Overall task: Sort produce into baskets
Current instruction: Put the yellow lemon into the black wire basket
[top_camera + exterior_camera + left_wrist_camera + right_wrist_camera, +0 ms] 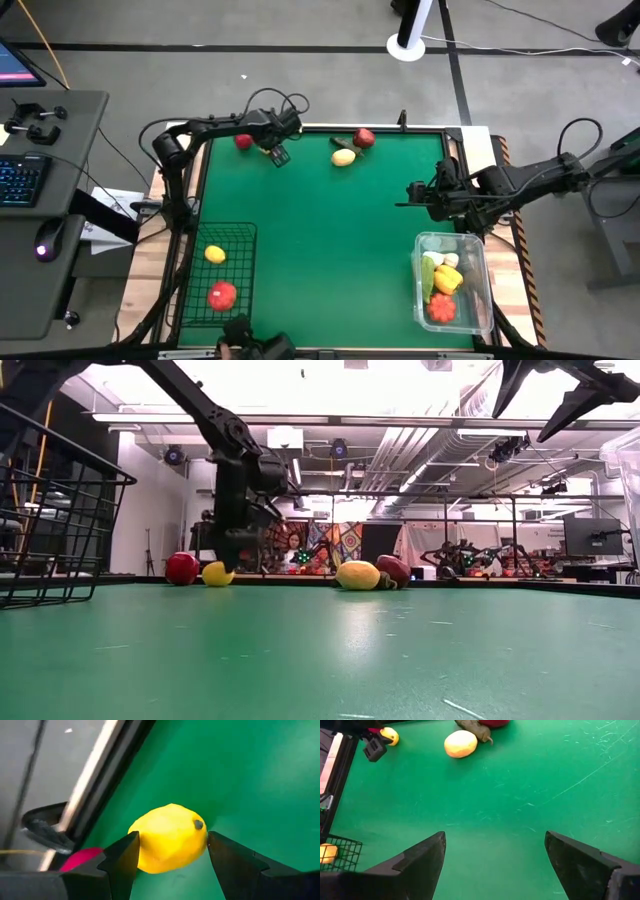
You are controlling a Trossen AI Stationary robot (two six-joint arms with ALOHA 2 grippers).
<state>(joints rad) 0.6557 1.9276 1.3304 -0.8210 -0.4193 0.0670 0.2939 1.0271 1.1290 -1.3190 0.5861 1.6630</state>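
Note:
A yellow lemon (170, 837) lies on the green table near its far edge, at the left, with a red apple (243, 141) beside it. My left gripper (172, 852) is down at the lemon and part open; it also shows in the high view (276, 152). My right gripper (495, 850) is open and empty above the table's right side (415, 193). A black wire basket (240, 240) at the near left holds a yellow and a red piece. A clear plastic basket (480, 250) at the near right holds several pieces. My left gripper holds its two fingers apart at the lemon, one fingertip (127, 852) on one side of it and the other on the opposite side (202, 840), near the lemon's nub. The fingers come from above, pointing down. The lemon's underside rests on the table (218, 574).
A pale yellow potato-like piece (343, 157), a red piece (364, 137) and a dark green piece (345, 143) lie at the far edge's middle. The table's raised dark rim (107, 780) runs close behind the lemon. The middle of the mat (330, 240) is bare.

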